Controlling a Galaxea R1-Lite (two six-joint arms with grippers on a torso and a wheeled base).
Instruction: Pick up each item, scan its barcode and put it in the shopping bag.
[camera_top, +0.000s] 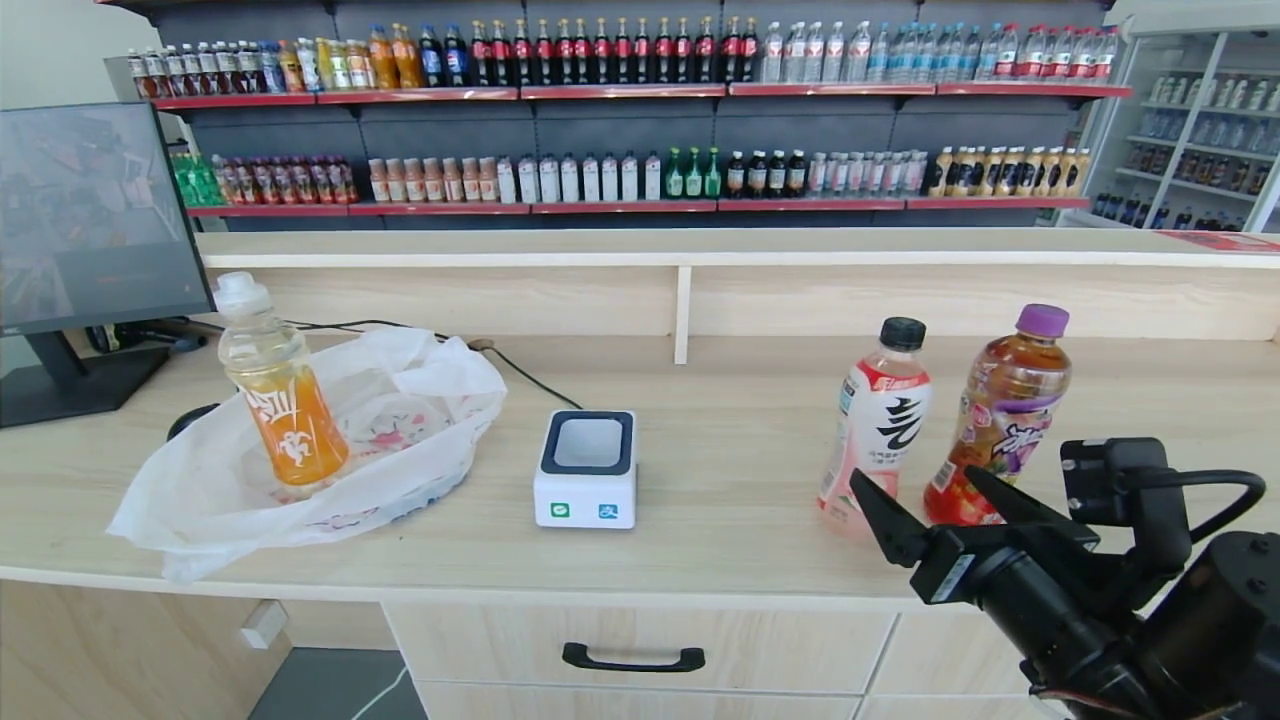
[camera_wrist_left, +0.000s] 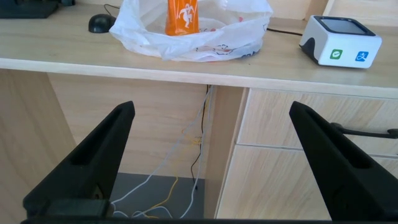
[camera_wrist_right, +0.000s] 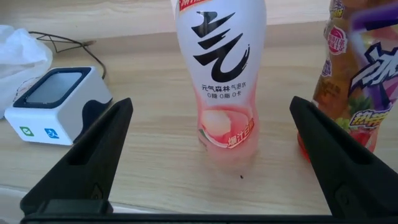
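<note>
Head view: right gripper (camera_top: 912, 480) at near right of the counter (camera_top: 740, 450), jaws spread wide, empty.
Target (judged): pink bottle (camera_top: 875, 420), black cap, standing right of centre, just beyond the right gripper; in the right wrist view it sits between the two fingers, not touched.
Neighbour: purple-cap bottle (camera_top: 1000, 420) just right of pink bottle, small gap, tight for the right finger.
Left gripper (camera_wrist_left: 211, 106): low, in front of the cabinet (camera_wrist_left: 124, 112) below the counter edge, jaws spread, empty.
Done so far: orange bottle (camera_top: 280, 400) upright inside the shopping bag (camera_top: 400, 420), far left.
Scanner (camera_top: 588, 468): centre, window up, between bag and pink bottle.
Handling: looks full, so moderate weight; thin plastic wall gives a bit; glossy sleeve likely slippery; not fragile.
Grip spot: mid-body on the label band, below the shoulder, not the cap.
Axis: long axis vertical, cap up, base on counter.
Facing: label front toward the robot; barcode not seen, probably on the far side, will need turning toward the scanner.
Risk: tall and narrow, a nudge could tip it into the neighbour.
</note>
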